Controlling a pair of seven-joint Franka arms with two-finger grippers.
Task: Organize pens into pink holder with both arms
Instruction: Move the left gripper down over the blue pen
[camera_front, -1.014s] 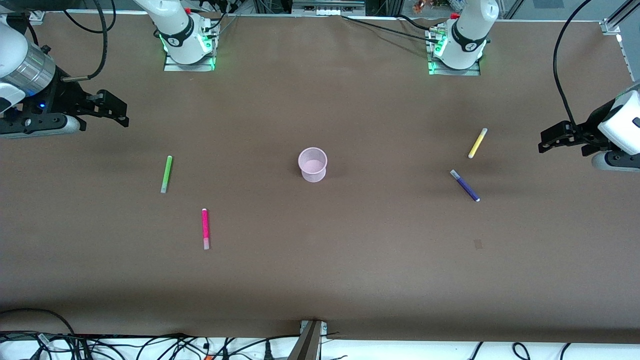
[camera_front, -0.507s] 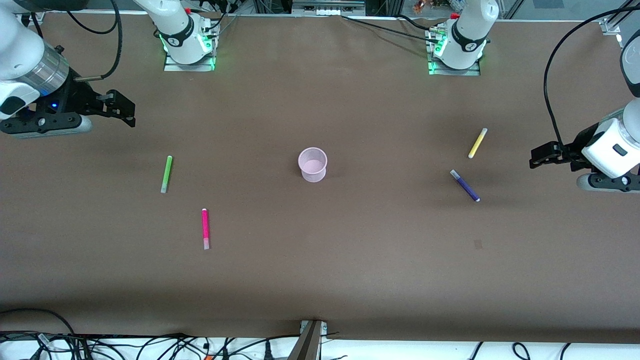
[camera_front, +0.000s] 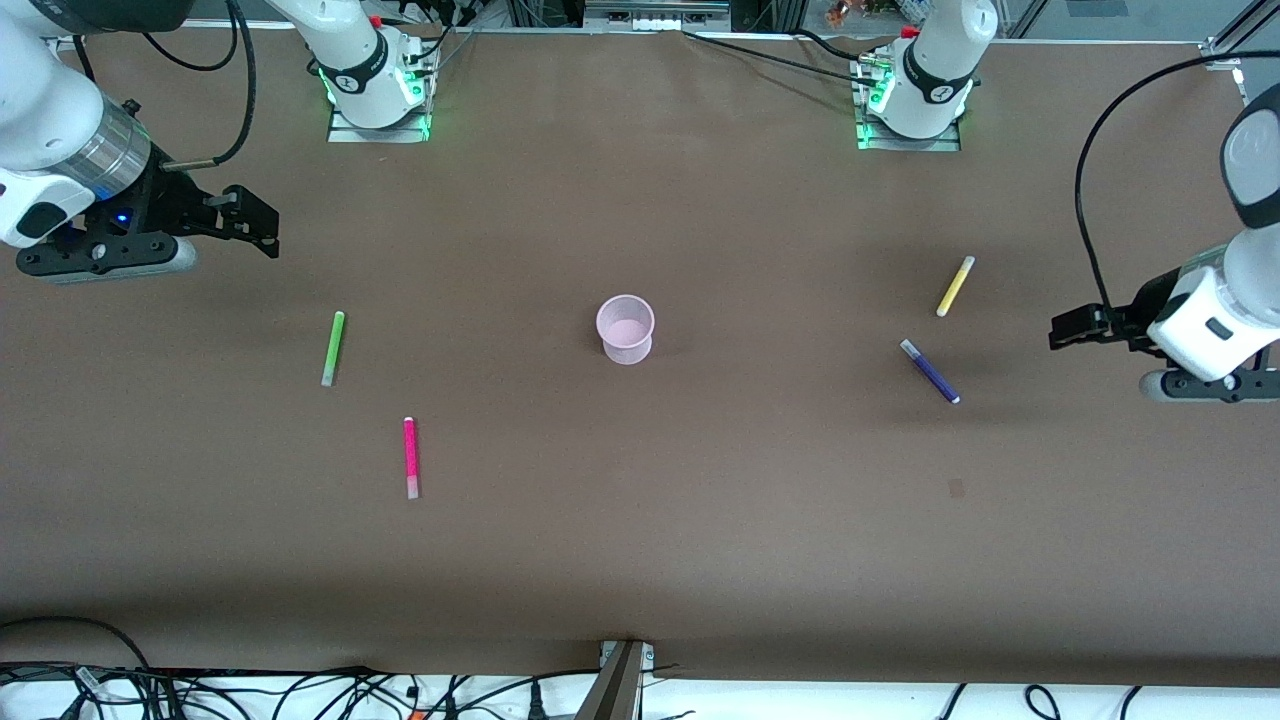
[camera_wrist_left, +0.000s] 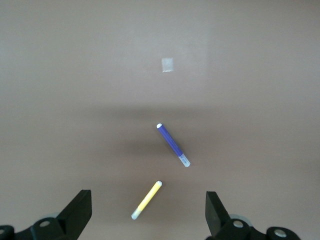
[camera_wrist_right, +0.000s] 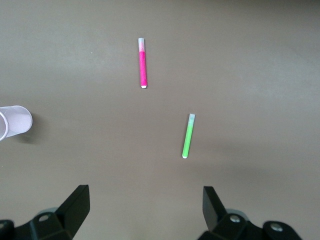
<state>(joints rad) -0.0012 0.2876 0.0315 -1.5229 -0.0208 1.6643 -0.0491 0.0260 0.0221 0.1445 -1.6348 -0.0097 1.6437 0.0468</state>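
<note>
The pink holder (camera_front: 626, 328) stands upright at the table's middle; its edge shows in the right wrist view (camera_wrist_right: 15, 121). The lime green pen (camera_front: 332, 348) and magenta pen (camera_front: 410, 458) lie toward the right arm's end, both in the right wrist view (camera_wrist_right: 188, 136) (camera_wrist_right: 143, 63). The yellow pen (camera_front: 955, 286) and dark purple pen (camera_front: 929, 371) lie toward the left arm's end, both in the left wrist view (camera_wrist_left: 146, 200) (camera_wrist_left: 173, 145). My right gripper (camera_front: 262, 222) is open and empty, up in the air over bare table beside the green pen. My left gripper (camera_front: 1066, 330) is open and empty over bare table beside the purple pen.
A small pale square mark (camera_front: 956, 488) is on the brown table, nearer the front camera than the purple pen. The arm bases (camera_front: 378, 90) (camera_front: 912, 100) stand at the table's back edge. Cables (camera_front: 300, 690) lie along the front edge.
Both grippers have moved inward over the table toward the pens. The left gripper has also come lower in the front view. The pens and holder have not moved.
</note>
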